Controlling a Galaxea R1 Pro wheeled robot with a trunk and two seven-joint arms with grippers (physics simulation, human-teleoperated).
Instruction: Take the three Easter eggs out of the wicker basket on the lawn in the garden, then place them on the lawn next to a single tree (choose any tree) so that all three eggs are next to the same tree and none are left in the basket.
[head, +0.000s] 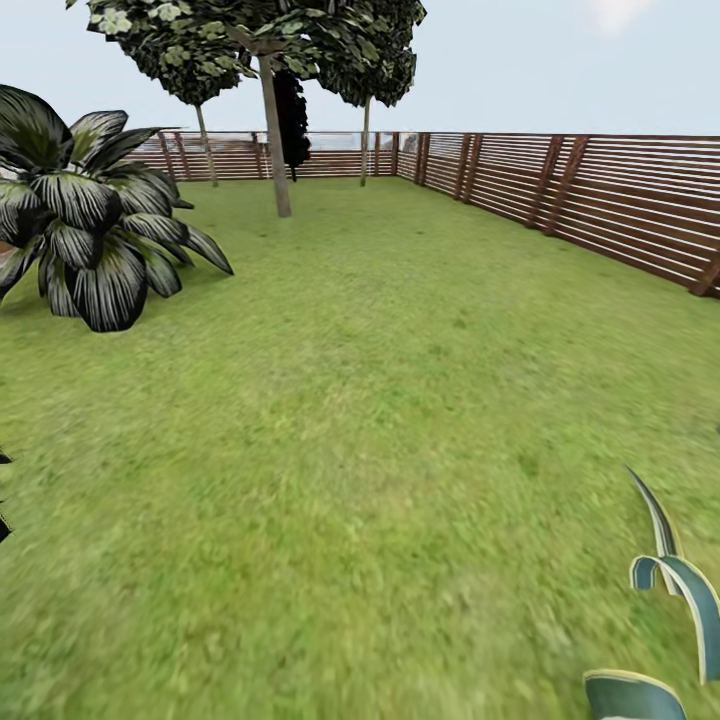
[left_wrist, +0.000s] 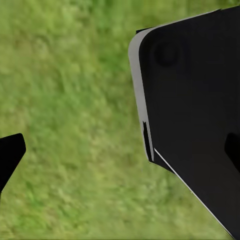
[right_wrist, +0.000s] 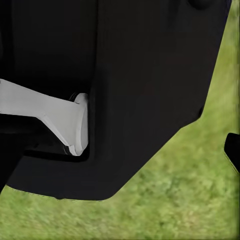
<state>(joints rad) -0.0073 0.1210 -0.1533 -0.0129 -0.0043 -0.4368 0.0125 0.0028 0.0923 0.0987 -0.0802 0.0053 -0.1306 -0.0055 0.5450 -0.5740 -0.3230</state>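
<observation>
Fenced lawn (head: 380, 400) runs to the tree (head: 273, 130); jaws' state unclear, no writing.

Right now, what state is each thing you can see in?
lawn: open grass ahead, nothing lying on it in the head view.
tree: upright at the far end, trunk base bare.
fence: standing, unbroken along the right and back.
dark leafy plant: upright at the left.
left gripper, right gripper: open or shut, cannot tell.

flat, bright daylight under a pale sky; the lawn (head: 380, 420) blurs in both wrist views, shadowless.
</observation>
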